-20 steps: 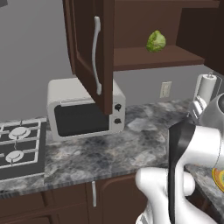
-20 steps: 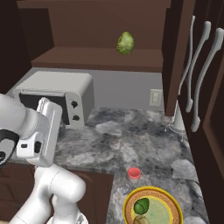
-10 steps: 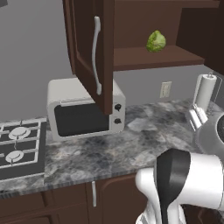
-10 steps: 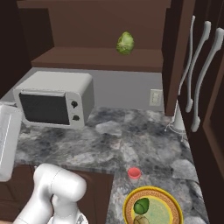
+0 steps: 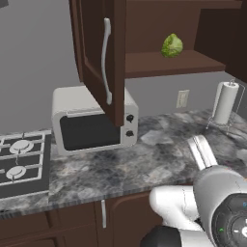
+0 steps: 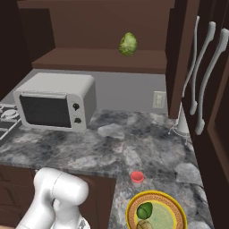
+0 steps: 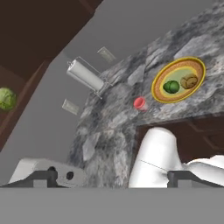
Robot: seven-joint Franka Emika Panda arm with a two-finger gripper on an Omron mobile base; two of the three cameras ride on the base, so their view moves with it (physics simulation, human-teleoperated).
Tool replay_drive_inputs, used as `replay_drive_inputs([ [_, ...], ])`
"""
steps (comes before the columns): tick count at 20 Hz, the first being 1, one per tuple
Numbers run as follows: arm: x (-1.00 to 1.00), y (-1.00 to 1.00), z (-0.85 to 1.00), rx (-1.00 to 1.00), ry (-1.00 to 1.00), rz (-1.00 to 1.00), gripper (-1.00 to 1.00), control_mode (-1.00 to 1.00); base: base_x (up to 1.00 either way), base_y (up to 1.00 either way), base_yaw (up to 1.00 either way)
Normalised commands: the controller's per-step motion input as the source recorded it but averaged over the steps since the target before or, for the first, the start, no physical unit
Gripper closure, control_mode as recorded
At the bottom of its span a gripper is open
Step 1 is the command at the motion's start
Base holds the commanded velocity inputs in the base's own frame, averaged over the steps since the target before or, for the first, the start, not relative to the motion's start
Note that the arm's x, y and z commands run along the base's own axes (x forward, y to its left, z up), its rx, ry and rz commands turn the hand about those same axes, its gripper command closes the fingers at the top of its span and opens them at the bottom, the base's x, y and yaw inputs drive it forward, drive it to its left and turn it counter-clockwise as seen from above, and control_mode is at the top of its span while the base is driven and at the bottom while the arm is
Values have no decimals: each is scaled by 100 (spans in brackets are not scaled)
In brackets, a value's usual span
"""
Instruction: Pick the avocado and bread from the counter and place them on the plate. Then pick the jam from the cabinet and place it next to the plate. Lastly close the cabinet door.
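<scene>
The counter (image 6: pixel 134 147) was a long grey stone top with dark drawers under it. Above it hung the dark brown cabinet (image 5: pixel 193 29), and its tall door (image 5: pixel 99 53) stood wide open, with a long silver handle (image 5: pixel 105 60) down it. On the cabinet shelf (image 6: pixel 98 60) sat a pale green leafy ball (image 6: pixel 128 44), all by itself.

A white microwave (image 6: pixel 58 100) stood on the counter under the open door. A stove (image 5: pixel 19 161) with round burners lay just beside it, at the far end. A paper towel roll (image 5: pixel 225 102) stood upright on its stand near the wall at the other end.

The plate (image 6: pixel 175 209) lay flat near the front edge of the counter. The dark green avocado (image 6: pixel 145 210) and the brown bread (image 7: pixel 189 81) both sat on the plate, touching each other. The little red jam jar (image 6: pixel 137 177) stood on the counter just beside the plate, a little apart from its rim.

The gripper (image 7: pixel 111 177) was up in the air, away from the plate and jar. Its two dark fingertips (image 7: pixel 43 176) were spread far apart and held nothing.
</scene>
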Motion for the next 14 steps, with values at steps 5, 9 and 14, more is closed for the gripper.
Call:
replay_drive_inputs([
  [5, -23, 64, 0, -10, -24, 6, -100, -100, 0, 0, 0],
  [9, -1, 59, 0, -9, -22, 3, -100, -100, 0, 0, 0],
  [14, 23, 43, 0, -4, -18, 0, -100, -100, 0, 0, 0],
])
